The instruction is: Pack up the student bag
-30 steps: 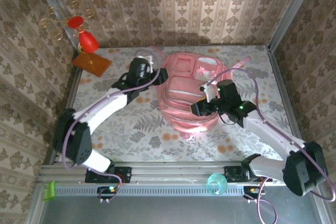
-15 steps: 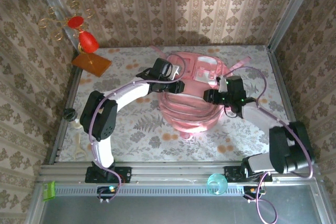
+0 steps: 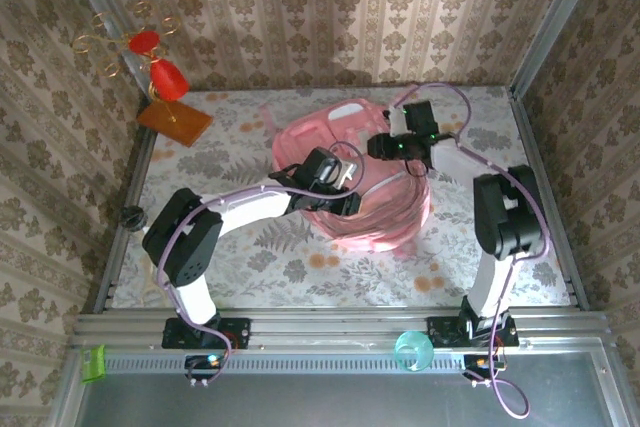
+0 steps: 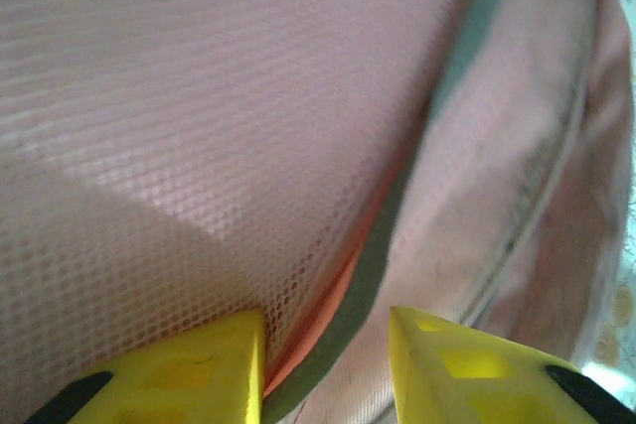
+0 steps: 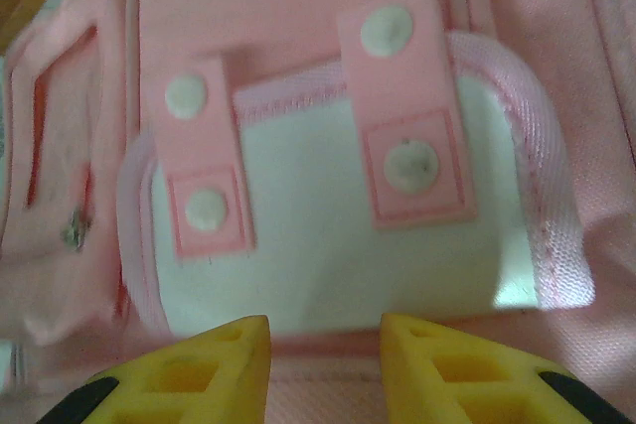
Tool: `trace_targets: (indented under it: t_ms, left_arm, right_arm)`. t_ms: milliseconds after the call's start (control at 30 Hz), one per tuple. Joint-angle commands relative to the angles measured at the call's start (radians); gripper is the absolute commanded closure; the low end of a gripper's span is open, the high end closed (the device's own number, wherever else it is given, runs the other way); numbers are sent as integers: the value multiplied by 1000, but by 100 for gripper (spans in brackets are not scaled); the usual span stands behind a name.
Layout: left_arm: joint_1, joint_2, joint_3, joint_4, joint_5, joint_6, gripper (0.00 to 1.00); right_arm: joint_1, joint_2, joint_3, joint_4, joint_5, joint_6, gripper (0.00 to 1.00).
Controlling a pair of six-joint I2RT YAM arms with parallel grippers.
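Note:
The student bag, a big soft pink backpack, lies in the middle of the floral table. My left gripper is at its near left side. In the left wrist view the left gripper holds the bag's mesh pocket and its orange-and-grey rim between its yellow fingers. My right gripper is at the bag's far top. In the right wrist view the right gripper has its jaws apart over a pink seam, just short of a white patch pocket with two pink snap tabs.
A red ornament with gold wire stands on a brown base at the back left corner. A teal cup sits on the near rail, and a green block at its left end. Wallpapered walls close three sides.
The left gripper has moved from the bag's far left edge to its near left side. The right gripper has moved to the bag's far top. Both jaws narrowed, and the bag shifted left and bulged.

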Motion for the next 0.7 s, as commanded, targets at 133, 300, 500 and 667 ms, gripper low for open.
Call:
trace_targets:
  t_ms: [133, 300, 500, 667]
  left_arm:
    - [-45, -28, 24, -34, -5, -38, 55]
    - [-2, -221, -72, -45, -133, 7, 40]
    - [165, -300, -130, -77, -135, 12, 34]
    - [177, -173, -15, -178, -45, 96, 32]
  right_arm:
    - [64, 89, 206, -151, -27, -77, 64]
    - [38, -137, 44, -89, 125, -50, 57]
    - [161, -484, -342, -20, 222, 62, 47]
    - [253, -653, -509, -51, 275, 197, 47]
